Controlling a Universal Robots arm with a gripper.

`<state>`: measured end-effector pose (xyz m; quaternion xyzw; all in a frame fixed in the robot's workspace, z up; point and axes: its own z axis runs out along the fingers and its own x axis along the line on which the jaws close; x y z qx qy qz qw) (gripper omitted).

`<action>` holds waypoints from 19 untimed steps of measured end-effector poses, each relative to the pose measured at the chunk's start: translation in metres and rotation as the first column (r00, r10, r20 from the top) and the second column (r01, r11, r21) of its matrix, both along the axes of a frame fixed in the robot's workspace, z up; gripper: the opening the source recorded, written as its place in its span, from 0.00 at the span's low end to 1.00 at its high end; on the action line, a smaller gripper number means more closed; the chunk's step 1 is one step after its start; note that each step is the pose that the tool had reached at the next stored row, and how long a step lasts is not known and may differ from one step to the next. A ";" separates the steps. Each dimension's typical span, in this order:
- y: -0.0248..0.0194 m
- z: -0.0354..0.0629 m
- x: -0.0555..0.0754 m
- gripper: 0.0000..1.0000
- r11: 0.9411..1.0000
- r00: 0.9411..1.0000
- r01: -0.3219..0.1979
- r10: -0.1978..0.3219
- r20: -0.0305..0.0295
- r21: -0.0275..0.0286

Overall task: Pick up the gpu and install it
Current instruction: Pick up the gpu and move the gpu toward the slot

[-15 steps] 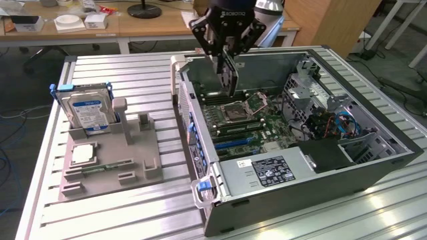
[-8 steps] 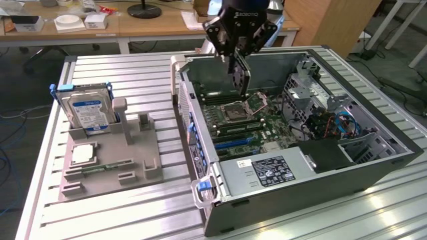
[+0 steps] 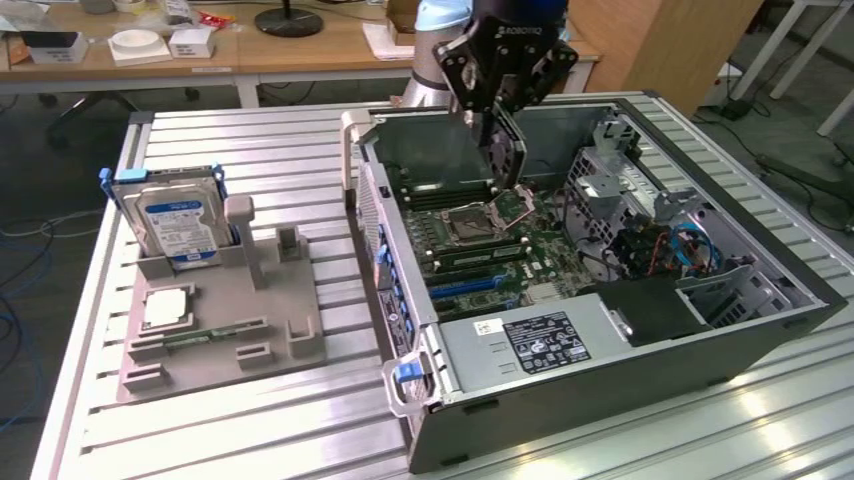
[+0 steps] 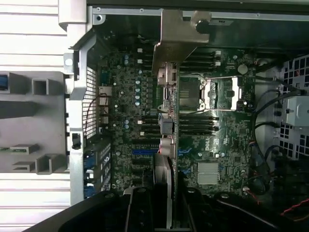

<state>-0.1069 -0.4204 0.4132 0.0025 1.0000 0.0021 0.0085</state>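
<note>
While the gripper [image 3: 498,112] hangs over the open computer case [image 3: 747,330], its jaws are clamped on the gpu [image 3: 509,160], pinching the thin card from both flat sides near its upper end. The gpu hangs on edge, nearly upright, reaching down from the fingers into the case above the motherboard [image 3: 521,255], with its lower end still well above the board and the processor socket [image 3: 483,215]. In the wrist view the gpu [image 4: 168,72] appears edge-on as a narrow strip running away from the gripper [image 4: 165,212], its silver bracket at the far end, with the motherboard [image 4: 227,140] spread beneath it on both sides. The case lies on its side on the slotted aluminium table [image 3: 240,430], and a power supply [image 3: 534,340] sits at its near end. Well apart from the case, toward the exterior view's left, a gray holder [image 3: 267,300] carries a hard drive [image 3: 174,215] with a blue label standing upright and a narrow memory stick [image 3: 220,330] lying flat.
</note>
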 end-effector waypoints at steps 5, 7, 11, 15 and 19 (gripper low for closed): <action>0.0000 -0.0009 0.014 0.27 1.000 1.000 0.000 0.000 0.000 0.000; 0.0000 -0.0012 0.018 0.27 1.000 1.000 0.000 0.000 0.000 0.000; 0.0000 -0.0017 0.026 0.27 1.000 1.000 0.004 -0.004 0.000 0.000; 0.0000 -0.0019 0.034 0.27 1.000 1.000 0.011 -0.011 0.000 0.000; 0.0000 -0.0024 0.062 0.27 1.000 1.000 0.011 -0.011 0.000 0.000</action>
